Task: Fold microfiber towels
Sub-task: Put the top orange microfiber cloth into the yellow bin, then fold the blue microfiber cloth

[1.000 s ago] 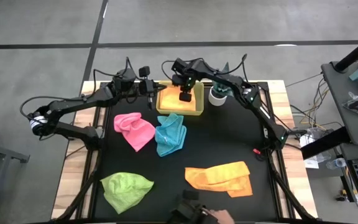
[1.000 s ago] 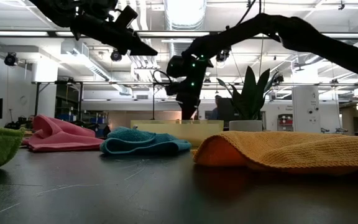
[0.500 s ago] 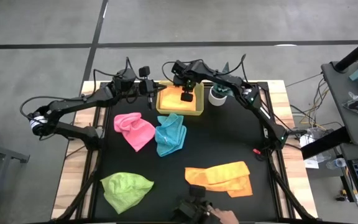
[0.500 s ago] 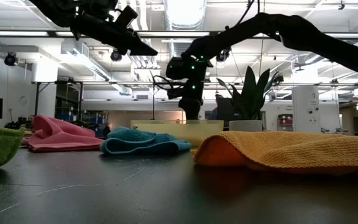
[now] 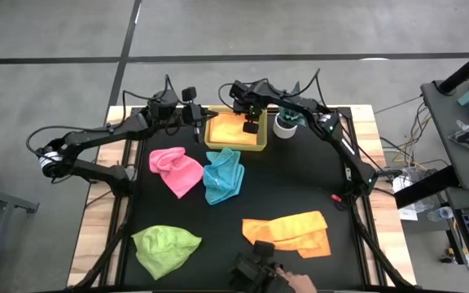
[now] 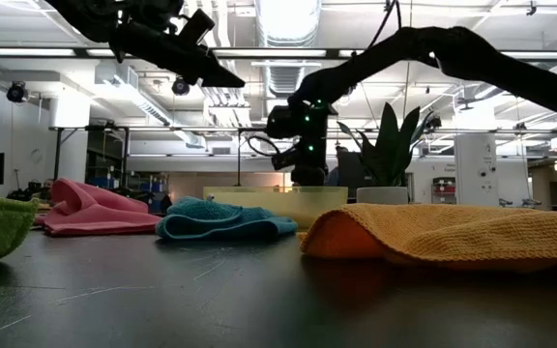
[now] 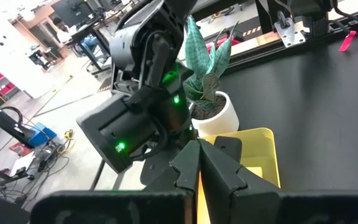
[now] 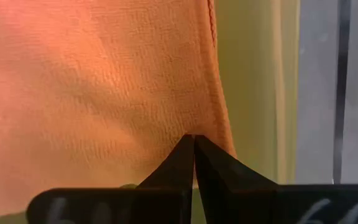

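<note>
A: Where's the right gripper (image 5: 252, 127) rn?

B: Upper centre of the high view, over the yellow translucent plastic tray (image 5: 212, 142). Its wrist cam shows the fingers (image 8: 185, 158) pressed together, tips on or just above the flat orange-yellow microfiber towel (image 5: 230, 128) lying in the tray. No cloth pinched between them as far as I can tell.

A: Left one?

B: Left gripper (image 5: 197, 115) hangs just left of the tray, upper left-centre of the frame. Fingers (image 7: 207, 168) pressed together too, holding nothing, pointed toward the tray and the small teal spiky plant in a white pot (image 5: 287, 124).

A: Other cloths?

B: All on the black bench (image 5: 300, 175). Crumpled pink towel (image 5: 176, 168) and turquoise-blue towel (image 5: 222, 176) mid-frame, touching each other. Lime green towel (image 5: 166, 247) lower left. Second orange-yellow towel (image 5: 288, 232) lower right, roughly folded over but loose.

A: So which step?

B: Looks like one towel is folded and stowed in the tray; right arm is at the deposit end of that. Four to go, imo.

A: Next?

B: Prob lift the right arm clear of the tray rim, spread the fingers, go for the nearest loose cloth. Turquoise one is closest. Needs a corner pinch, not a bunch grab, and both arms to flatten it first.
</note>
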